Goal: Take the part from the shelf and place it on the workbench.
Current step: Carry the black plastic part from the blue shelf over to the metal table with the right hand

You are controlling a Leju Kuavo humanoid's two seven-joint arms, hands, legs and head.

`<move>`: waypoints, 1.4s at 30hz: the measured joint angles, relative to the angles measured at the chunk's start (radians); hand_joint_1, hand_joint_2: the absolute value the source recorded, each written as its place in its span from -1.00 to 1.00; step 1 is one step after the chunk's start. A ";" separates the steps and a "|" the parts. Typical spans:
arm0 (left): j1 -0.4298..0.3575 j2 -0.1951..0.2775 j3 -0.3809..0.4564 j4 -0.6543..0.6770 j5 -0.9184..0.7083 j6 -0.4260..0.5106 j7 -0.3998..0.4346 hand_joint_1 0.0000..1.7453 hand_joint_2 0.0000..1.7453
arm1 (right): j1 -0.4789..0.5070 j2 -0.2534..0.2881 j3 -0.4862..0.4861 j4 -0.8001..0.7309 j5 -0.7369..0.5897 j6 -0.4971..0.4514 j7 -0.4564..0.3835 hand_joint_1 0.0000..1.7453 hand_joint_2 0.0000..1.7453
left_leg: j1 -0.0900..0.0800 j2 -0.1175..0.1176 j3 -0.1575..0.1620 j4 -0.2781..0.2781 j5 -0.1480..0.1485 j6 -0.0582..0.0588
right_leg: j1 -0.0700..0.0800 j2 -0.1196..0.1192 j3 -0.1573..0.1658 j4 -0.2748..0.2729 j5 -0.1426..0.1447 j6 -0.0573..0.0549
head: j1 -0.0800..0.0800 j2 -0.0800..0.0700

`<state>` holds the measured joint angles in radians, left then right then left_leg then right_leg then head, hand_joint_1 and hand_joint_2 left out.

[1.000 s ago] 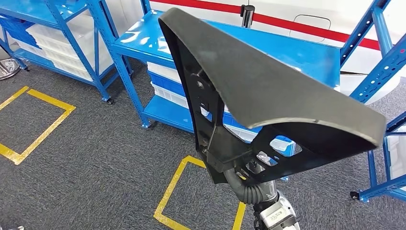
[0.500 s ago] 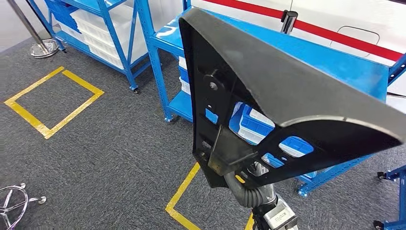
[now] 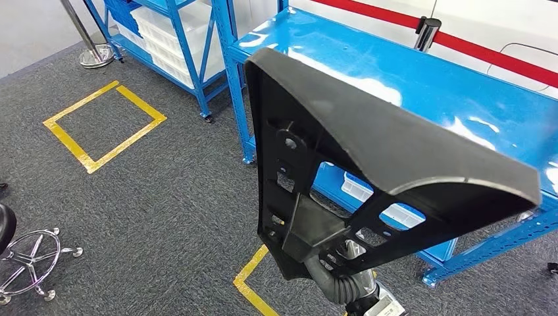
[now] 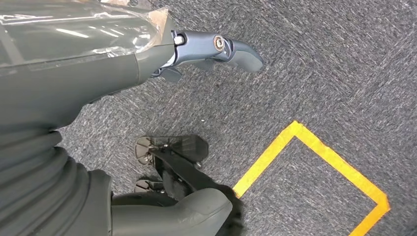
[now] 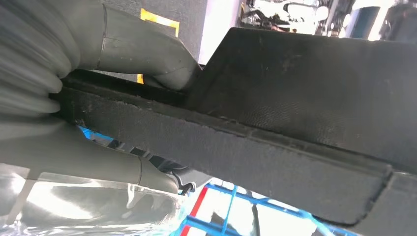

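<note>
Now black part [image 5: 295,128] clamped between right hand [image 5: 74,98] fingers [image 5: 147,54]

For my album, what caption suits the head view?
Right hand holds a large black moulded part in front of the glossy blue workbench.

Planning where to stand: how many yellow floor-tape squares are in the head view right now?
2. One full yellow square lies on the carpet at left, near the white-bin shelf. A second shows one corner below the held black part; the part hides the rest, perhaps more.
</note>
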<state>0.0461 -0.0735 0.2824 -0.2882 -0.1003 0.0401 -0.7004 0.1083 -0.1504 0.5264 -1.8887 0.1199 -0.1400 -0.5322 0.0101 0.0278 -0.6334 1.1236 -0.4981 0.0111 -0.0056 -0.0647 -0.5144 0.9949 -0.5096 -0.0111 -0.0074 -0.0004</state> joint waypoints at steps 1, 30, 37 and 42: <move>-0.001 0.000 -0.001 -0.003 0.000 0.000 0.000 -1.00 1.00 | 0.000 -0.001 0.001 -0.001 0.000 0.000 -0.001 1.00 1.00 | -0.004 0.015 0.029 -0.056 0.018 0.005 | 0.004 -0.007 0.001 0.001 -0.003 0.003 | 0.000 0.000; 0.033 0.052 -0.061 -0.094 0.012 -0.072 0.000 -1.00 1.00 | 0.035 0.025 0.038 -0.011 -0.015 0.021 -0.038 1.00 1.00 | 0.001 -0.015 -0.016 0.055 -0.031 -0.002 | -0.004 -0.003 -0.032 0.031 0.003 0.001 | -0.001 0.000; 0.031 0.059 -0.073 -0.093 0.004 -0.072 0.000 -1.00 1.00 | 0.038 0.032 0.038 -0.017 -0.016 0.014 -0.038 1.00 1.00 | -0.017 -0.004 0.066 -0.113 0.022 0.032 | 0.005 -0.028 -0.034 0.046 -0.010 0.015 | 0.000 0.000; 0.025 0.060 -0.078 -0.091 0.004 -0.072 0.000 -1.00 1.00 | 0.044 0.031 0.039 -0.015 -0.015 0.011 -0.038 1.00 1.00 | -0.011 -0.058 0.069 -0.125 0.036 0.047 | -0.005 0.055 -0.152 0.291 -0.111 0.012 | 0.004 0.000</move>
<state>0.0716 -0.0139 0.2039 -0.3789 -0.0966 -0.0317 -0.7005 0.1524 -0.1189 0.5650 -1.9039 0.1047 -0.1286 -0.5704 -0.0009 -0.0302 -0.5642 0.9988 -0.4624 0.0577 -0.0105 -0.0093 -0.6660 1.2858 -0.6204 0.0011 -0.0031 -0.0004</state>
